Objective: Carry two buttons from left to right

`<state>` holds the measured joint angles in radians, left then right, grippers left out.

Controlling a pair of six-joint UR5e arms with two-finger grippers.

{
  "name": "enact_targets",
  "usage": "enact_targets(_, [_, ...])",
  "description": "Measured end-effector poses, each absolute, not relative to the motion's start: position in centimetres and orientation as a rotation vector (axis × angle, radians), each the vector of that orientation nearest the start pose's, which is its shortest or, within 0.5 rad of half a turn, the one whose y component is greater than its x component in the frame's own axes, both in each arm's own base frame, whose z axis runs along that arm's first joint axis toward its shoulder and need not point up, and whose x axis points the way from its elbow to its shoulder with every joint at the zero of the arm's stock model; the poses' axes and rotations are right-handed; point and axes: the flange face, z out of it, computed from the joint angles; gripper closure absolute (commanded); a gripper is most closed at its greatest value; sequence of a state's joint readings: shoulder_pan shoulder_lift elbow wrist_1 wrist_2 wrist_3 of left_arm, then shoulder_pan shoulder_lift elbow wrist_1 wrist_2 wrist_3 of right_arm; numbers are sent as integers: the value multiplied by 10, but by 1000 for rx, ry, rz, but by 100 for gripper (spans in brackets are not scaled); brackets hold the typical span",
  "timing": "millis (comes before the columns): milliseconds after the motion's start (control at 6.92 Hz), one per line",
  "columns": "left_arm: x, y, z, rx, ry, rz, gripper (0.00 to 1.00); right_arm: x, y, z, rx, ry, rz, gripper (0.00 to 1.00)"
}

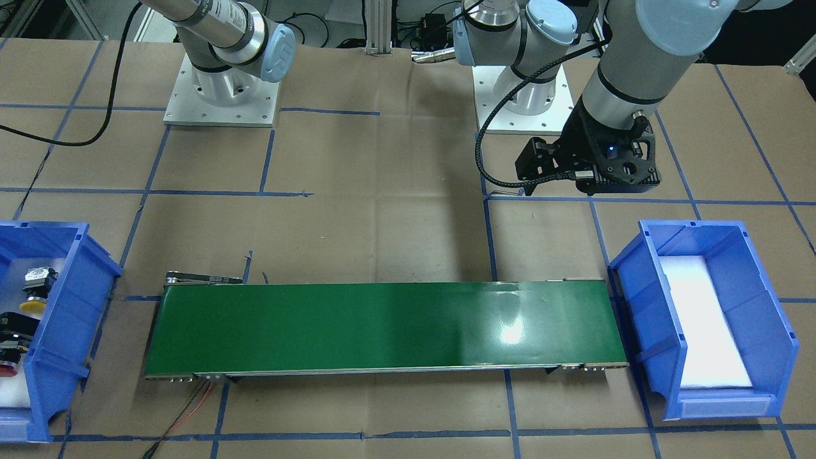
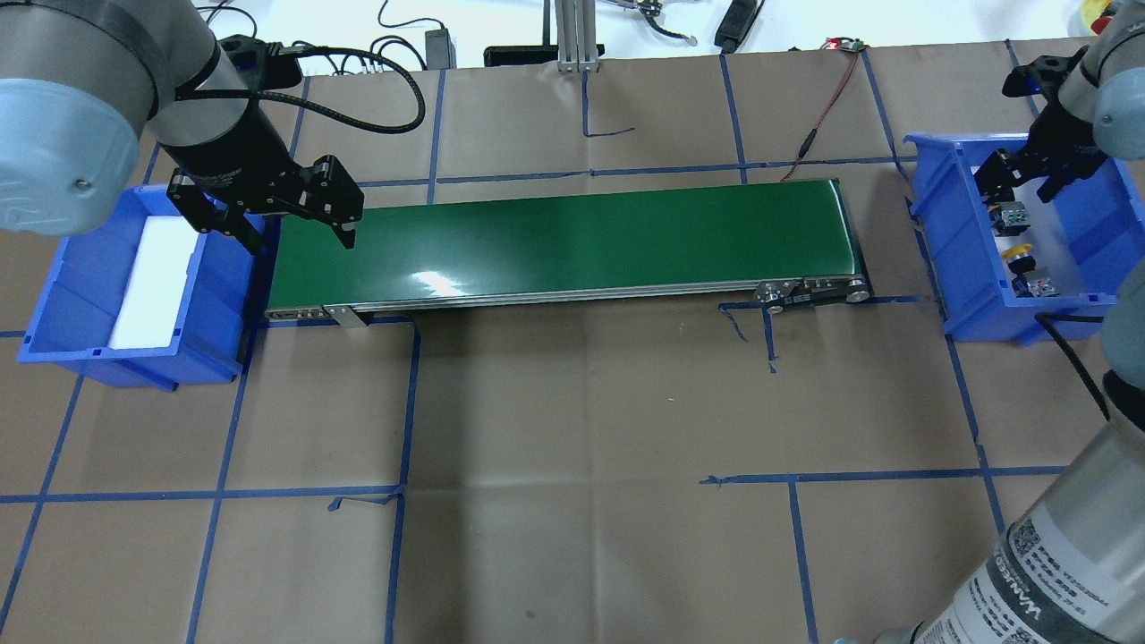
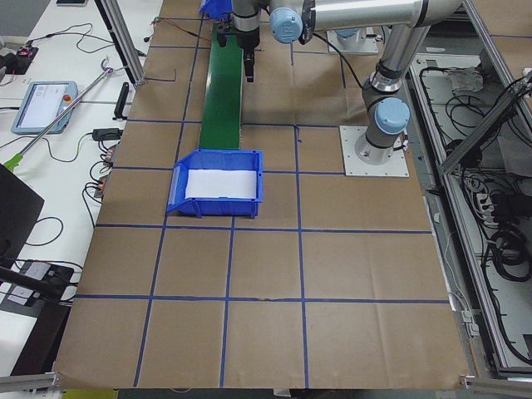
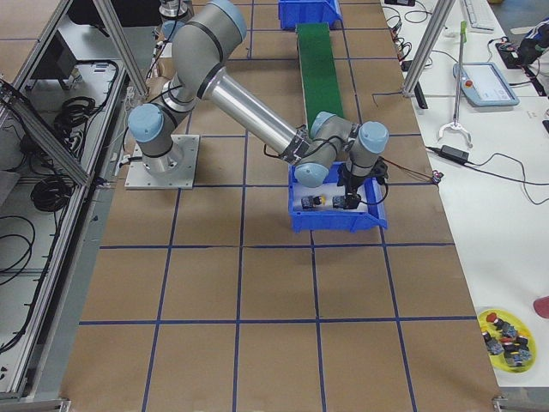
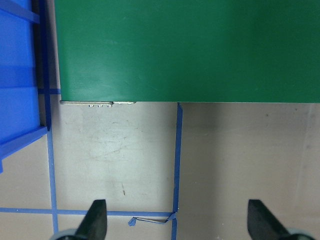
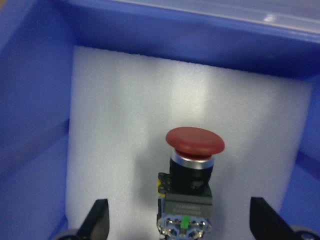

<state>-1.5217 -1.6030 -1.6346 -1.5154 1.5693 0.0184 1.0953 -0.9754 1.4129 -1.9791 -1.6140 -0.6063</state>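
Both buttons lie on white foam in the blue bin (image 2: 950,234) at the robot's right. The red button (image 6: 195,142) lies just below my right gripper (image 6: 180,222), between its open fingers, which do not touch it; its red cap also shows in the front view (image 1: 7,368). The yellow button (image 2: 1020,256) lies beside it, nearer the robot. In the overhead view the right gripper (image 2: 1024,183) hides the red cap. My left gripper (image 2: 295,234) is open and empty, hovering just off the near edge of the belt's left end; its wrist view (image 5: 180,222) shows bare paper below.
A green conveyor belt (image 2: 572,241) runs between the two bins. The blue bin (image 2: 219,304) at the robot's left holds only white foam. A red cable (image 2: 827,98) runs to the belt's far right end. A yellow dish of spare buttons (image 4: 506,330) sits off the table.
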Motion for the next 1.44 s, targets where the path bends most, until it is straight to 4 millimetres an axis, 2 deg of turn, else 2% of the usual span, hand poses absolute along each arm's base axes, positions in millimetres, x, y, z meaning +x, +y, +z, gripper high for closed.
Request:
enact_targets(144, [-109,-506,446,-48,3143,64,0,-200,-674,273,-210,3182,31,0])
enact_targets(289, [-109,-506,446,-48,3143,64,0,-197,-671,308,-194,3203,-12,0])
enact_targets(433, [-109,-506,446,-48,3143,64,0,-188,-660,344,-118,3204,-18,0])
enact_targets(578, [-109,-506,446,-48,3144,63,0,-169,-643,385,-2,3198,-18,0])
enact_targets(722, [-109,-506,446,-48,3143,63,0,-139,-623,427,92,3194,-27,0])
enact_targets(867, [-109,-506,446,-48,3143,63,0,-96,-599,467,186,3185,-22,0])
enact_targets(1011, [-109,-506,446,-48,3143,64,0,-48,-578,495,263,3175,-11,0])
enact_targets(1156, [-109,-506,446,-48,3144,66,0,2,-562,514,313,3170,-15,0])
enact_targets(1445, [-109,-506,445,-48,3144,66,0,96,-541,526,294,3172,-32,0])
